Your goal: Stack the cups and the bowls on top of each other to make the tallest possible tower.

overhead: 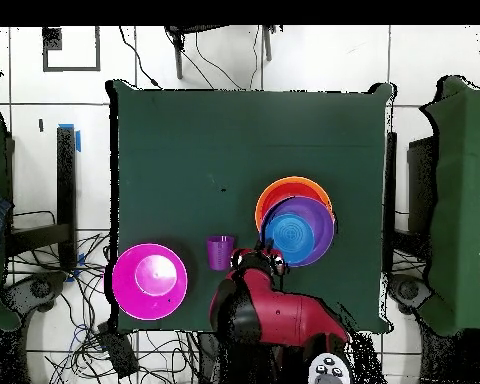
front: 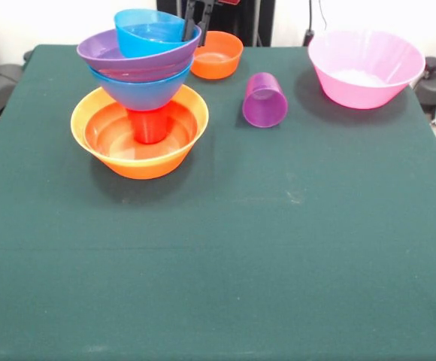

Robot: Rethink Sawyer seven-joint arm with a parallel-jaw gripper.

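The tower stands at the left in the front view: a large orange bowl [front: 139, 154] holds a shallow red-orange bowl [front: 113, 135] and an upturned red cup [front: 149, 126]. On the cup sit the large blue bowl [front: 143, 90], the purple bowl [front: 128, 56] and the small blue bowl [front: 149, 34]. My gripper [front: 197, 22] grips the small blue bowl's right rim. The purple cup [front: 264, 99] lies tilted on the cloth. The small orange bowl [front: 216, 54] and the pink bowl [front: 364, 68] stand apart. The light blue cup is out of view.
In the overhead view the arm [overhead: 279, 315] reaches from the bottom edge to the tower [overhead: 296, 228], with the purple cup [overhead: 220, 252] and pink bowl [overhead: 150, 281] to its left. The green table [overhead: 184, 150] is surrounded by cables and chairs.
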